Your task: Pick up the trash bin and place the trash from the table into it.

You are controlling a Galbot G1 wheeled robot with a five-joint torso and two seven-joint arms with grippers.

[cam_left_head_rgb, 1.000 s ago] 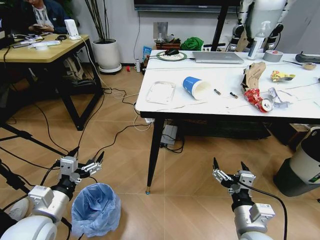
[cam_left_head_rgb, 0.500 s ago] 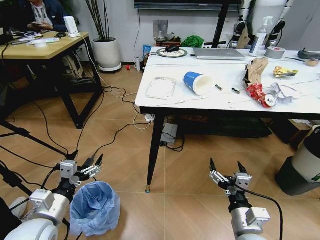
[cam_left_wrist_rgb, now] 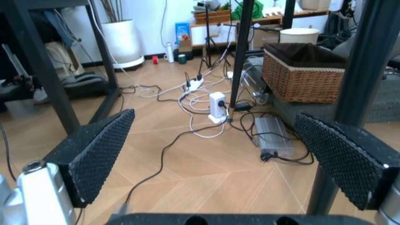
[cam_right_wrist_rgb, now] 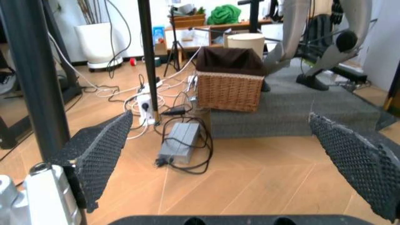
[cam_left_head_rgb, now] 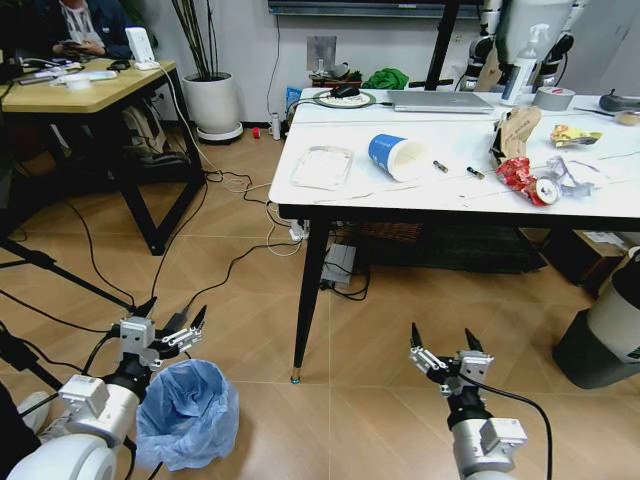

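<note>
Table leg between bin, trash

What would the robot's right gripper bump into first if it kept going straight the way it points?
Probably the wicker basket under the table, which sits straight ahead between the open fingers of the right gripper. A grey power brick lies lower on the floor. Depth is hard to judge.

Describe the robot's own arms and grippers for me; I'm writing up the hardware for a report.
Both arms are smooth, rounded silver-white shells with small boxy modules near the wrists. The left gripper and right gripper are silver metal blocks carrying two pointed black fingers each. In the wrist views the finger pads are black with a fine dimpled texture. A black cable loops off the right arm.
</note>
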